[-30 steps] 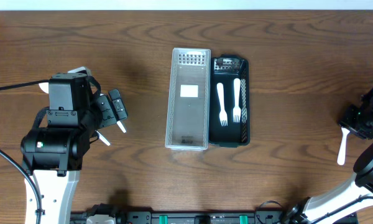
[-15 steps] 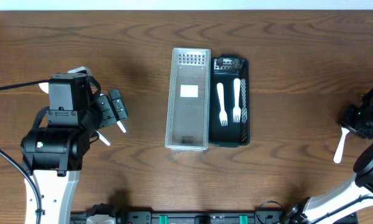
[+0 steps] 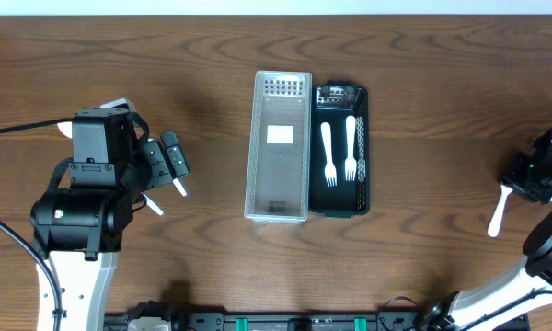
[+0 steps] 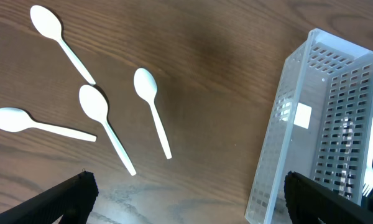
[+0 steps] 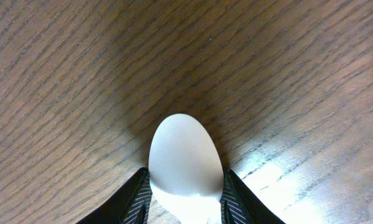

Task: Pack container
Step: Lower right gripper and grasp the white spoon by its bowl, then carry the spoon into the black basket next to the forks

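Gripping white spoon (image 5: 185, 155) between close-set right fingers (image 5: 138, 200).

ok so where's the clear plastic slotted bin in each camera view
overhead: the clear plastic slotted bin stands at centre frame, long axis top to bottom.
left wrist: the bin fills the right side, seen at a slant.
right wrist: not in it; only a white plastic spoon in the right pincer.
shared landmark: the white plastic forks beside the bin; in the left wrist view one fork shows at the right edge.

Overhead looks down; wrist views sit close, left sharing the clear bin (image 3: 279, 175)
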Controlling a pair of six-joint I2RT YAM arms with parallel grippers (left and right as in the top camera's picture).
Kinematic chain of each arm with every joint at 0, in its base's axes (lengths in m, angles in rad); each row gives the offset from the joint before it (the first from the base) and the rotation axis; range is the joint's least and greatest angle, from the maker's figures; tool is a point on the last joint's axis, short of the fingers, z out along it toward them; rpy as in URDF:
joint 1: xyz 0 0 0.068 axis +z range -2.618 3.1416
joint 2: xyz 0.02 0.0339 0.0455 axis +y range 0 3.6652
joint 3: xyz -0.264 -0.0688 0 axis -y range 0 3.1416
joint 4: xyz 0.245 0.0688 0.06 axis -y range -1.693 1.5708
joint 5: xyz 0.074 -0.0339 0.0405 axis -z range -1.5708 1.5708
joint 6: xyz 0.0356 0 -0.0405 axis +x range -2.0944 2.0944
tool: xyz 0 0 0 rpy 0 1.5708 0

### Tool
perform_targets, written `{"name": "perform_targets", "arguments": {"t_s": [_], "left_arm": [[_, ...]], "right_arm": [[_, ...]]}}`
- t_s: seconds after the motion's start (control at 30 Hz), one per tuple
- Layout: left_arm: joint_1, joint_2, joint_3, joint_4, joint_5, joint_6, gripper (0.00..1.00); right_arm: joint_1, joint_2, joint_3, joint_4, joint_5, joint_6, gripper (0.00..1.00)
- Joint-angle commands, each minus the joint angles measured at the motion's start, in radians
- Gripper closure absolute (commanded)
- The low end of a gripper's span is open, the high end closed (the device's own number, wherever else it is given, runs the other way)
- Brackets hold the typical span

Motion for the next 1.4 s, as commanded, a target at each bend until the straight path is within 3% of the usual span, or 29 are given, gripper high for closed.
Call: {"name": "perform_targets", "arguments": {"t_s": [0.0, 0.27, 0.7, 1.0, 1.37], "left_arm": [[-0.002, 0.003, 0.020, -0.003, -0.005, 0.017, 0.02], [-0.002, 0.003, 0.020, -0.003, -0.005, 0.017, 0.02], [-0.002, 0.003, 0.020, -0.003, -0.005, 0.017, 0.02], [-0.002, 0.003, 0.020, -0.003, -0.005, 0.017, 0.02], [-0.002, 0.003, 0.020, -0.004, -0.004, 0.017, 0.02]], "right_arm": [[-0.007, 0.034, -0.011, -0.014, -0.041, 0.011, 0.73], [-0.007, 0.019, -0.007, -0.026, -0.043, 0.034, 0.99], [0.100, -0.113, -0.006, -0.037, -0.043, 0.040, 0.99], [0.389, -0.291, 0.029, -0.105, -0.031, 0.050, 0.99], [0.821, -0.328, 0.379, -0.314, 0.074, 0.257, 0.99]]}}
